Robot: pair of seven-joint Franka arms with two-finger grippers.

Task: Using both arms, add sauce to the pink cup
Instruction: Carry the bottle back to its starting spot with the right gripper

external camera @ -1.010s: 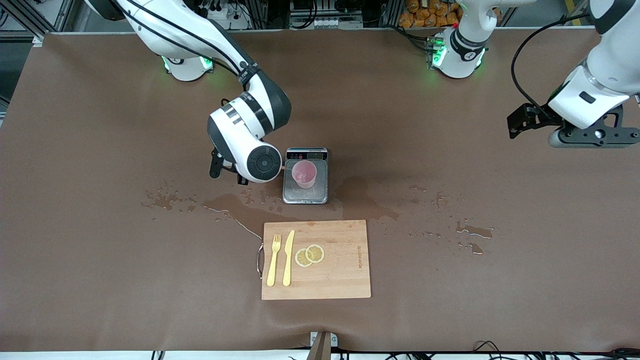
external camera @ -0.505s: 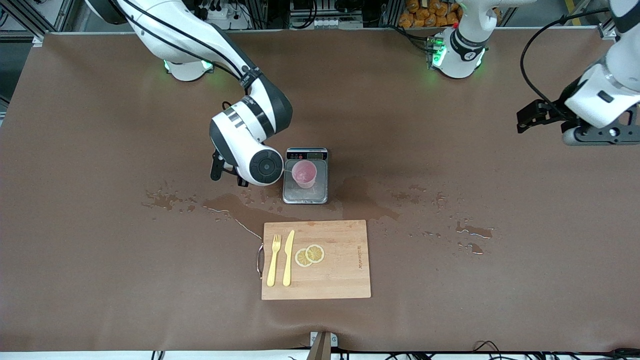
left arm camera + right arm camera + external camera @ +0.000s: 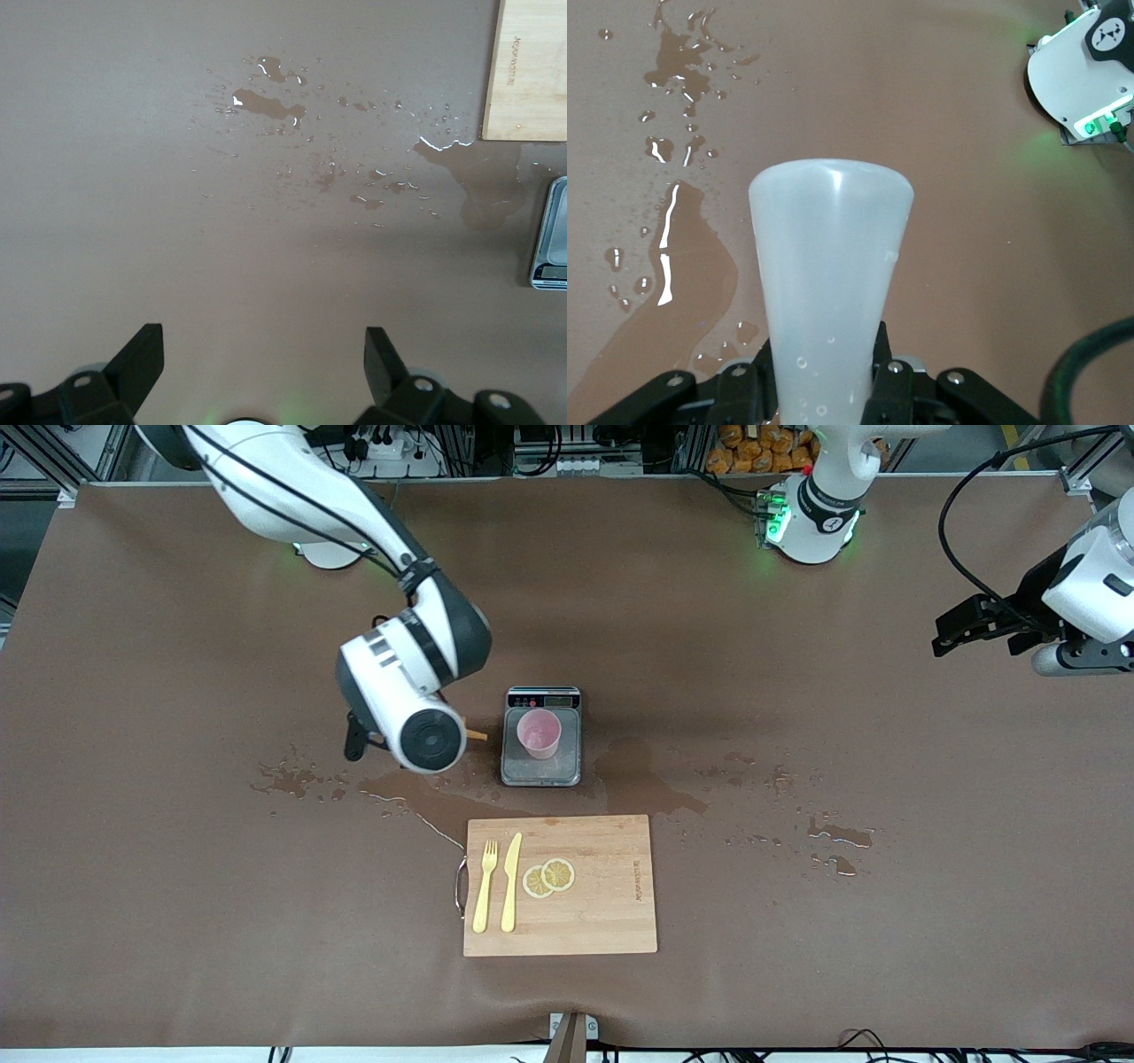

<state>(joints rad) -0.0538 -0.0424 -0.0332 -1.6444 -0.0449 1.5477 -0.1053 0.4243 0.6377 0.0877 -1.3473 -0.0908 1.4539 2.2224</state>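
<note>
While tilted — sauce (image 3: 829,292) between right fingers (image 3: 897,381)

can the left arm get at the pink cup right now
Probably yes. The left gripper hangs open over bare table at its own end, and nothing stands between it and the pink cup on the scale.
</note>
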